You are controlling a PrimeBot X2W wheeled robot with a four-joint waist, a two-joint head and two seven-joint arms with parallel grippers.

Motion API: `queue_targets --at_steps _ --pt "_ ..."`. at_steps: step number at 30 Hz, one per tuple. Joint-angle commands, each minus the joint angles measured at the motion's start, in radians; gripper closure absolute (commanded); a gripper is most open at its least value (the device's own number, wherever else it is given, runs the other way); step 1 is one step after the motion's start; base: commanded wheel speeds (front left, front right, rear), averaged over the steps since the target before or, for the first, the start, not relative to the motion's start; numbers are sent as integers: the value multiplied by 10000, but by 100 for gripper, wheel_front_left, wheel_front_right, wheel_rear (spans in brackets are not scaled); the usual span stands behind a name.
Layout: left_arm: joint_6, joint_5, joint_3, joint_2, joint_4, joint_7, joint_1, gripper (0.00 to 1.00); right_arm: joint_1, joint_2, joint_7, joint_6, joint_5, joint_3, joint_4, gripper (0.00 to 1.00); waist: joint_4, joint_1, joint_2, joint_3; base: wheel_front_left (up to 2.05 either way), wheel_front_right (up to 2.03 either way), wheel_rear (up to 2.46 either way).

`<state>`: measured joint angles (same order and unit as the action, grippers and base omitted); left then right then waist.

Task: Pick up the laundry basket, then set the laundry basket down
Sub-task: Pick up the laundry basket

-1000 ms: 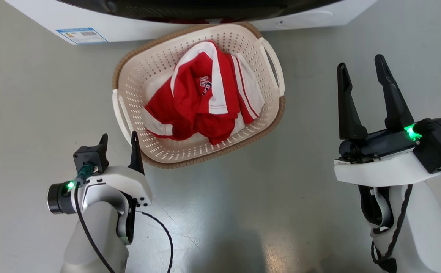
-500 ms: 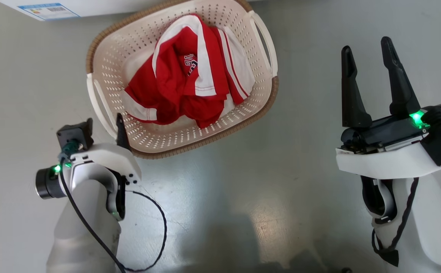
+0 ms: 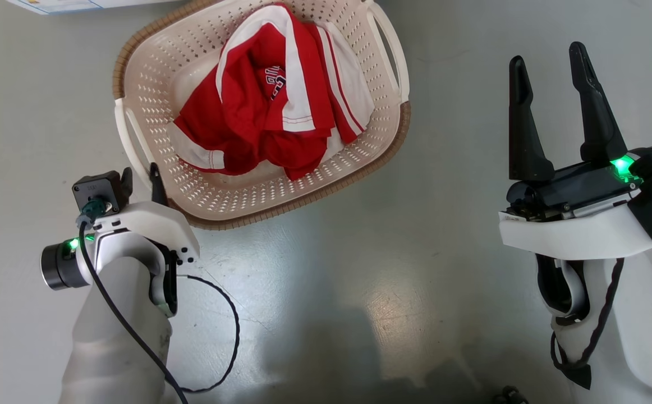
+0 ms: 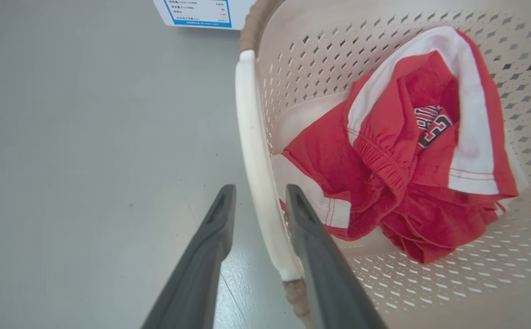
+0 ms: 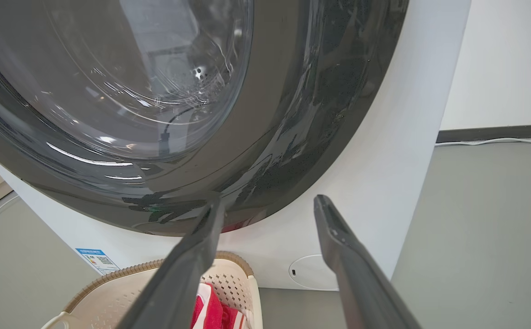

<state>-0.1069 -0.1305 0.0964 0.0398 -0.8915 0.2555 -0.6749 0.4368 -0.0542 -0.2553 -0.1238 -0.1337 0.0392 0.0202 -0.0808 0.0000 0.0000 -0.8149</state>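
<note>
Cream perforated plastic under a brown woven-look rim: the basket (image 3: 219,199) sits on the grey floor (image 3: 331,280) at the top of the head view, with a crumpled red-and-white garment (image 3: 247,118) inside. The left gripper (image 3: 141,173) stands at the basket's left handle (image 3: 127,132), its fingers partly hidden behind the wrist housing. The right gripper (image 3: 547,59) hangs well apart to the right over bare floor, jaws spread wide and holding nothing. A corner of a blue-edged label (image 3: 56,4) shows at top left. From the left wrist, the left gripper (image 4: 259,189) straddles the white handle (image 4: 249,137), one finger outside the basket (image 4: 315,59) and one inside, beside the garment (image 4: 407,183). Slivers of gap show on both sides of the handle, so the jaws are narrowed around it but not pinching it. From the right wrist, the right gripper (image 5: 270,201) points its parted fingers at the washer (image 5: 407,160) and its dark round door (image 5: 110,68). The basket (image 5: 229,283) lies just in front of the washer's foot at the bottom edge, a strip of red garment (image 5: 208,310) showing in it.
</note>
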Motion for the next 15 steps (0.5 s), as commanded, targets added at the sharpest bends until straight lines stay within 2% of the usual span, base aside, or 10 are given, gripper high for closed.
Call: queue_targets --at_steps 1,5,7,11,12,15 --pt "-102 49 251 272 40 63 52 51 -79 40 -65 -69 -14 240 302 0 -16 0 0 -37 0 0 0" --pt "-126 132 303 333 -109 63 -114 65 -82 40 -65 -69 3 216 336 0 -42 0 0 -143 0 0 0" --pt "-147 180 320 365 -142 63 -192 79 -87 40 -65 -69 7 204 345 0 -47 0 0 -179 0 0 0" --pt "-206 292 332 416 -139 63 -284 97 -91 40 -65 -69 3 196 337 0 -50 0 0 -209 0 0 0" --pt "-217 316 334 425 -137 63 -297 100 -90 40 -65 -69 -4 194 333 0 -48 0 0 -211 0 0 0" --pt "-240 374 343 456 -118 63 -332 100 -78 40 -65 -69 -24 203 312 0 -49 0 0 -213 0 0 0"
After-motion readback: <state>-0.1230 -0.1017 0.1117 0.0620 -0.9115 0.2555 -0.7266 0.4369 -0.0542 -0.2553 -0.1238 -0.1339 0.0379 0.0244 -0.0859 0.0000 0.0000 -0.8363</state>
